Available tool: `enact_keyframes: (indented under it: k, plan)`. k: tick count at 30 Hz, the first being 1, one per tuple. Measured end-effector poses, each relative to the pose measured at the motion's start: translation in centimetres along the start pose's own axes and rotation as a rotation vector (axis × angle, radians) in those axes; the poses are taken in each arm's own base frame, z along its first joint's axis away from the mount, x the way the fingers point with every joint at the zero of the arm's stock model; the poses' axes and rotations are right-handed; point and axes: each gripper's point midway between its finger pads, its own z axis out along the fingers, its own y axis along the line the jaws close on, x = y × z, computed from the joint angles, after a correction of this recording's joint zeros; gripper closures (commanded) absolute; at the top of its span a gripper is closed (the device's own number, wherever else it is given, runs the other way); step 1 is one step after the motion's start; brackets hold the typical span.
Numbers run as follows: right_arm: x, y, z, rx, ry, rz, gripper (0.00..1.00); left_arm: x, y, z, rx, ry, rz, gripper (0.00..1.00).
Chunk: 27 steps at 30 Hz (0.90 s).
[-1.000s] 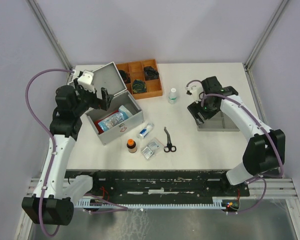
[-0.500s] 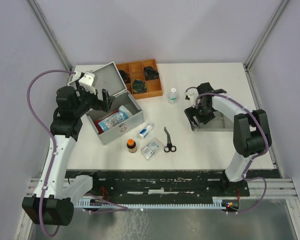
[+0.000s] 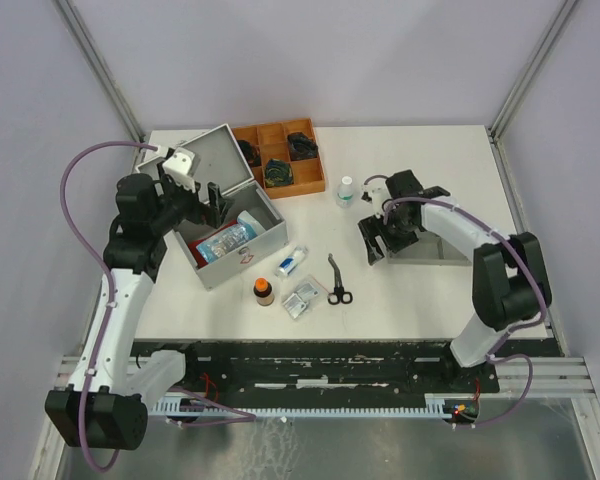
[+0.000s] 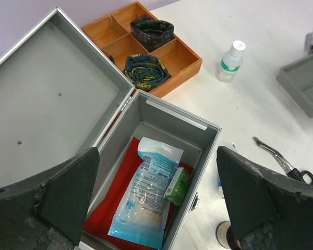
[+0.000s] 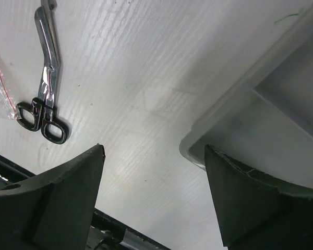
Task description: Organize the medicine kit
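The medicine kit, a silver-grey metal case, stands open at the table's left with its lid tipped back. A blue-and-clear pouch and a small green box lie on its red lining. My left gripper hovers open above the case's far left edge, and in the left wrist view this gripper frames the inside of the kit. My right gripper is open and empty over bare table, just left of the grey tray's corner.
Scissors lie left of the right gripper, with a clear plastic packet, an amber bottle and a small tube beside the case. A white bottle stands mid-table. A wooden compartment tray sits at the back.
My right gripper has swung left and toward me, off the grey tray onto the table beside it. The left arm has barely shifted.
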Motion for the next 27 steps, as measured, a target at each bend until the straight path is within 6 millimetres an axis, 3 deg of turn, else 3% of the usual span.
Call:
enact_keyframes:
  k: [5, 8, 10, 16, 22, 27]
  plan:
    - [-2.1, 0.5, -4.2, 0.094, -0.175, -0.067, 0.19, 1.1, -0.2, 0.4, 0.021, 0.026, -0.005, 0.0]
    - [-4.0, 2.8, -5.7, 0.097, -0.279, -0.147, 0.29, 1.1, -0.2, 0.5, 0.025, 0.025, -0.005, 0.01]
    - [-4.7, 4.6, -5.5, 0.078, -0.302, -0.202, 0.32, 0.9, -0.2, 0.5, 0.023, 0.018, -0.001, 0.01]
    - [-4.4, 9.0, -1.0, 0.015, -0.226, -0.303, 0.36, 1.0, 0.6, 0.6, -0.022, 0.017, 0.002, 0.01]
    - [-3.6, 10.1, 4.7, 0.027, -0.081, -0.328, 0.38, 0.8, 0.9, 0.5, -0.039, 0.008, 0.007, 0.01]
    - [-3.9, 10.4, 7.1, 0.064, -0.032, -0.355, 0.41, 0.7, 0.9, 0.4, -0.042, 0.005, 0.008, 0.01]
